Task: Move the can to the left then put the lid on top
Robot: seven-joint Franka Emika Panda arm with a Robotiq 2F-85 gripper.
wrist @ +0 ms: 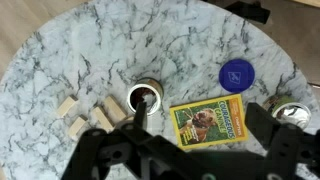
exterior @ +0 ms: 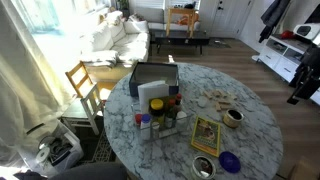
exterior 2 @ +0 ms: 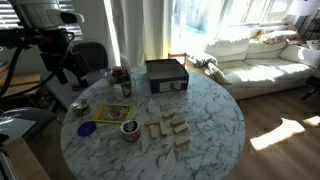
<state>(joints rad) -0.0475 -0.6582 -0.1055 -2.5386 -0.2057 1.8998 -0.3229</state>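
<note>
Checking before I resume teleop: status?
Gripper open, empty, high over table. Can untouched, between booklet and wooden blocks. No green lid in view, only blue disc.

A round marbled worktop (exterior: 250,125) carries a yellow-bordered magazine (wrist: 208,120), with a blue disc (wrist: 236,74) near it and a silvery tin (wrist: 293,113) at the edge. Pale wooden blocks (exterior: 215,99) lie scattered. A dark box (exterior: 154,80) stands by some jars (exterior: 160,115). A wooden chair (exterior: 85,85) and a white sofa (exterior: 115,35) stand beyond.
</note>
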